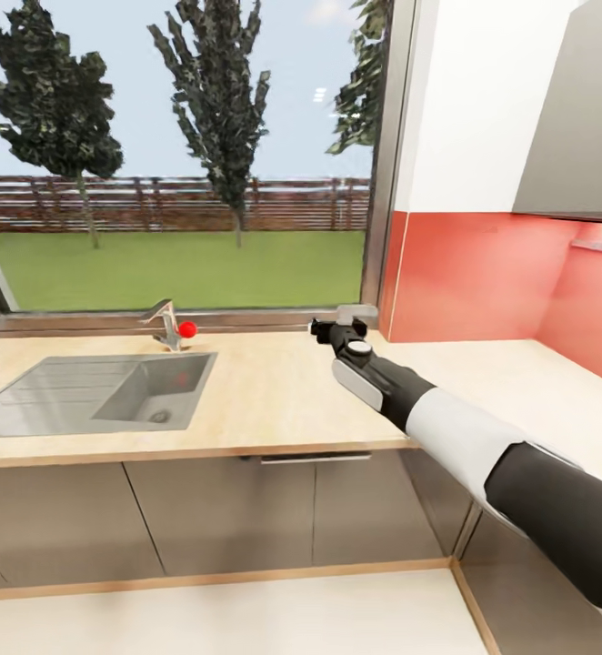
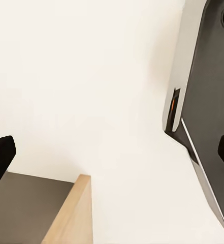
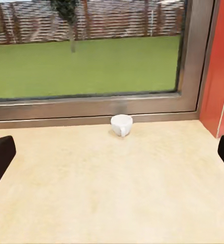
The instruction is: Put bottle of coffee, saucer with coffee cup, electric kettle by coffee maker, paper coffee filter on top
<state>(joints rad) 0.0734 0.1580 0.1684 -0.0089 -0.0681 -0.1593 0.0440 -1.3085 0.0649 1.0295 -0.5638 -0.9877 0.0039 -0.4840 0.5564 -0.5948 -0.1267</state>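
The light beige kitchen countertop (image 1: 274,400) runs under a big window, with grey cabinet fronts below. My right arm reaches over it toward the window sill. The right gripper (image 1: 324,326) is open, its dark fingertips (image 3: 0,157) wide apart with nothing between them. In the right wrist view the small white coffee cup (image 3: 121,124) stands on the countertop (image 3: 112,188) against the window frame, some way beyond the fingers. My left gripper (image 2: 112,152) is open too, hanging over pale floor beside my own dark body. The coffee maker, bottle, filter, saucer, kettle and shelf are out of view.
A steel sink (image 1: 110,391) with a faucet (image 1: 166,320) and a red knob is set into the counter at left. A red backsplash (image 1: 483,273) covers the wall to the right, where the counter turns a corner. A grey wall cabinet (image 1: 583,118) hangs above.
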